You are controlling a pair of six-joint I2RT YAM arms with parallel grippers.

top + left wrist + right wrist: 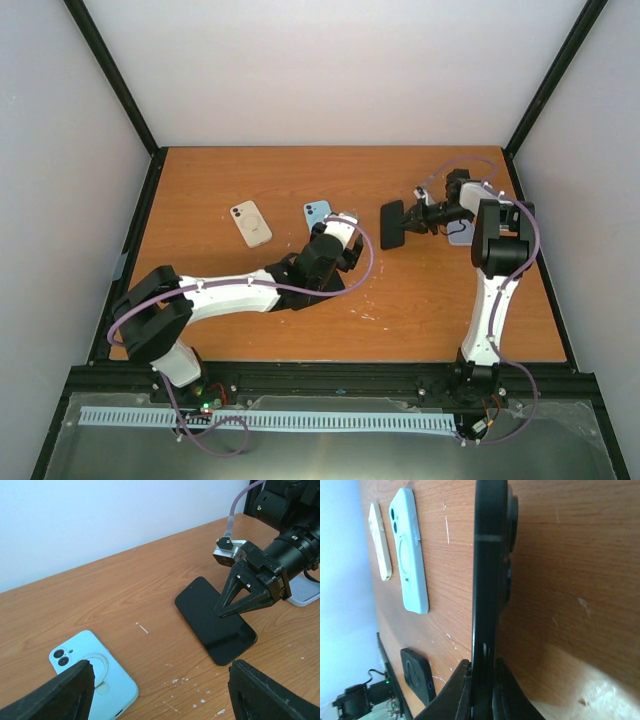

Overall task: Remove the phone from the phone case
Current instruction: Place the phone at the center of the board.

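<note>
My right gripper (pixel 414 222) is shut on the middle of one long side of a bare black phone (pixel 392 224), which sticks out to the left, low over the table. In the right wrist view the phone (pixel 490 570) is edge-on between the fingers (pixel 455 690). In the left wrist view the phone (pixel 212 620) shows its dark screen, with the right gripper (pixel 225 611) clamped on its right long side. A pale lavender case (pixel 460 236) lies under the right wrist and also shows in the left wrist view (pixel 306 591). My left gripper (pixel 345 228) is open and empty, just left of the phone.
A light blue case (pixel 317 212) lies camera-side up beside the left gripper and also shows in the left wrist view (pixel 97 675) and the right wrist view (pixel 410 555). A cream case (pixel 250 223) lies further left. White specks dot the wooden table (pixel 420 300).
</note>
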